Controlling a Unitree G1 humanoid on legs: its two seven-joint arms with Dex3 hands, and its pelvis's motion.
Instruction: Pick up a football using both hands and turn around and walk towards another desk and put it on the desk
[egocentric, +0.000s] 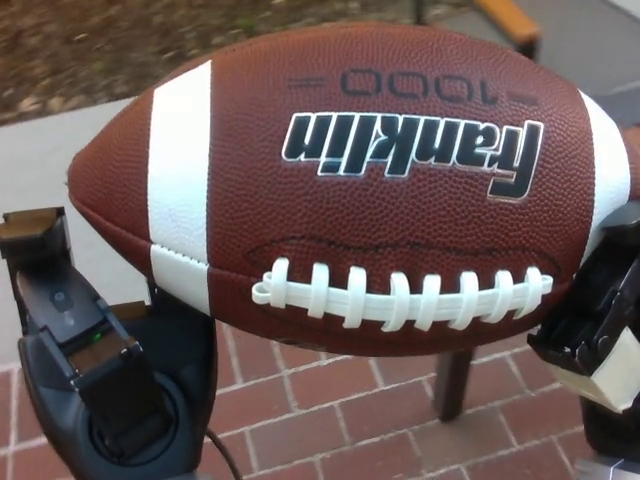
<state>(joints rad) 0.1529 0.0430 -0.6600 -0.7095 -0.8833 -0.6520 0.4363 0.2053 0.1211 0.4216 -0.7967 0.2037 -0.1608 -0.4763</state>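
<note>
The fingers of both hands press against the football (360, 190), one hand at each end, so the ball is held up between them above the ground. The football fills most of the head view, lying lengthwise across it: brown pebbled leather, a white stripe near each end, white laces along its lower face, and upside-down black and white lettering reading "Franklin" and "1000". The left hand (100, 370) sits under the ball's left end, its black body and thick fingers rising to the leather near the white stripe. The right hand (590, 320) shows only partly at the right edge, against the ball's lower right end. Below lies red brick paving (330, 420), with a pale concrete strip (40, 160) behind it. A dark post (452, 385) stands on the bricks beneath the ball.
</note>
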